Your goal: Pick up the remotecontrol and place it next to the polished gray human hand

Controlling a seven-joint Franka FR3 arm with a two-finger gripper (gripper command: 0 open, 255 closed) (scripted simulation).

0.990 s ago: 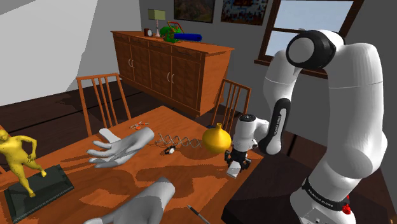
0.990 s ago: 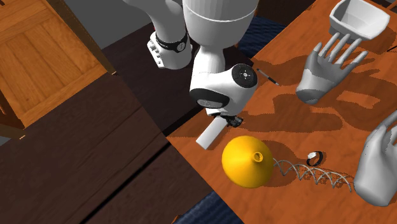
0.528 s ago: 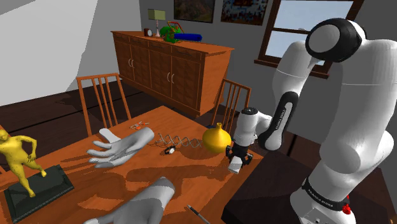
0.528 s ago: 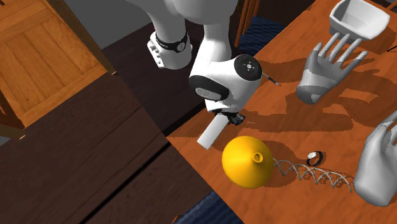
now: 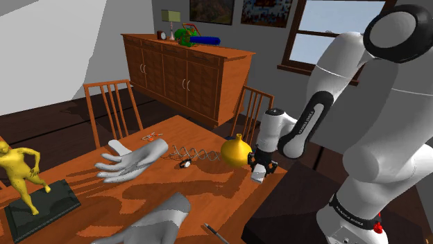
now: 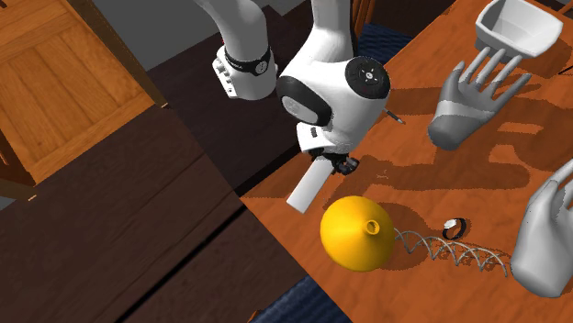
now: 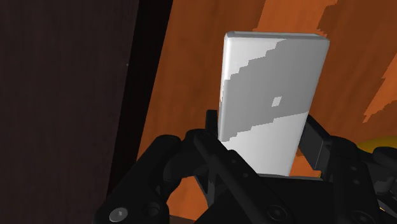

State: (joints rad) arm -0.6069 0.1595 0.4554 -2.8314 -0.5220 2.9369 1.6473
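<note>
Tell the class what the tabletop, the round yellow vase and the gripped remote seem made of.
The tabletop looks like wood: orange-brown with grain streaks. The yellow vase is smooth and evenly coloured, perhaps glazed ceramic or plastic. The remote is drawn plain white-grey, with no buttons or texture, so its material cannot be told.

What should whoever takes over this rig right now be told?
Gripper: shut on the white remote control, held at the table's edge beside the yellow vase.
Done: the grasp.
Left: carry the remote across and set it next to the grey hand. Two lie on the table in the shoulder view: a far hand left of the vase and a near hand by the bottom edge. I cannot tell which is the polished one.
</note>
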